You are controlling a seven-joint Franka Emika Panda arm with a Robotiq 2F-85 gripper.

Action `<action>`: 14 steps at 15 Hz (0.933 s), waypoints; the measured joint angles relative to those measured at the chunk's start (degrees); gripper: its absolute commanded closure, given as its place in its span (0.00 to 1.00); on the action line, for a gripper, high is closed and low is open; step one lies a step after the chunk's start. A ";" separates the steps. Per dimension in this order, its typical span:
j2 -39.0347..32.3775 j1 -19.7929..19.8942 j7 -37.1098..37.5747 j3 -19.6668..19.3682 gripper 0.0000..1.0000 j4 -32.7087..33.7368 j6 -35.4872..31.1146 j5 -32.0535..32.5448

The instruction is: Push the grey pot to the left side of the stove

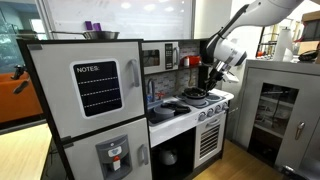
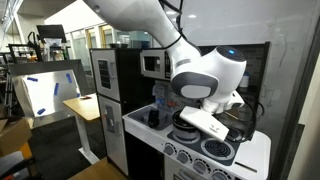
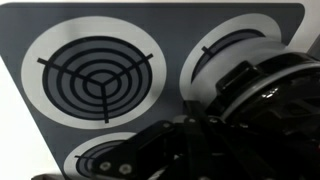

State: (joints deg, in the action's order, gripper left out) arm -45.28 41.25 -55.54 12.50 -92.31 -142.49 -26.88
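Note:
The white toy stove [image 1: 216, 101] with black coil burners [image 3: 96, 76] stands right of the sink; it also shows in an exterior view [image 2: 250, 155]. In the wrist view the grey pot [image 3: 272, 88] shows as a dark, shiny round body on the right, covering part of a burner. In an exterior view it is a small dark shape [image 1: 196, 94] on the stove top. My gripper [image 3: 190, 118] hangs low over the stove, its dark fingers drawn together, tips right beside the pot's right wall. It holds nothing. The wrist [image 2: 205, 80] hides the pot in neither exterior view.
A dark sink basin [image 1: 166, 109] with a faucet lies left of the stove. A grey toy fridge [image 1: 95, 95] stands further left with a silver bowl [image 1: 100, 35] on top. A grey cabinet [image 1: 280, 105] stands right of the stove. The stove's knobs [image 2: 190, 155] face the front.

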 measured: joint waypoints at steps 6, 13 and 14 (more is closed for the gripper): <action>0.11 0.00 -0.17 -1.16 1.00 0.18 -0.01 0.02; 1.36 -0.07 -0.17 -4.21 1.00 0.42 -2.51 1.08; 1.78 -0.07 -0.16 -4.53 1.00 0.38 -2.90 1.36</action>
State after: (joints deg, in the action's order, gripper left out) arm -43.50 41.18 -55.70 7.98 -91.92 -145.39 -25.52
